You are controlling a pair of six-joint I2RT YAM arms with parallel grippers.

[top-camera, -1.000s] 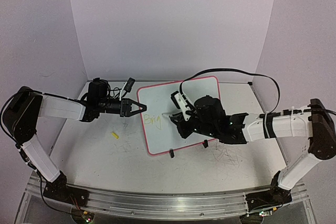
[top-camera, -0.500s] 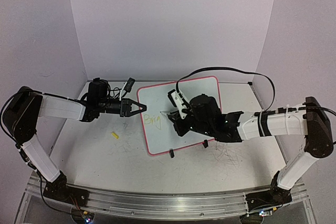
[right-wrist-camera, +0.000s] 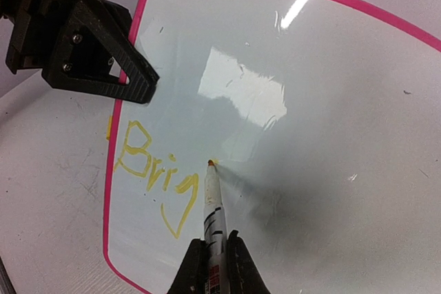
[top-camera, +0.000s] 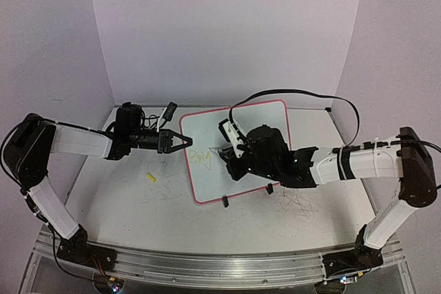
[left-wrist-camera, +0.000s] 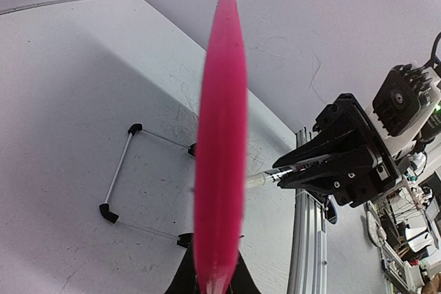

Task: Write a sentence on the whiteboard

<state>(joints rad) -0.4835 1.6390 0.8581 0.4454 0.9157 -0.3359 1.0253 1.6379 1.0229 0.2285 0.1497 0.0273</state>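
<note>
The right hand [right-wrist-camera: 210,256], pinching the marker [right-wrist-camera: 212,201], has edged left. Its tip rests just past the yellow lettering [right-wrist-camera: 148,166] "Brig" on the whiteboard [right-wrist-camera: 331,101], ready for "h". The left hand [top-camera: 186,140] seems clamped on the board's rim.

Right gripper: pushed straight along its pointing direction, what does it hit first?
The whiteboard. The right gripper aims its marker at the surface, tip just right of "Brig", seemingly touching, so the marker presses in before the jaws arrive. Actual contact is hard to confirm.
</note>
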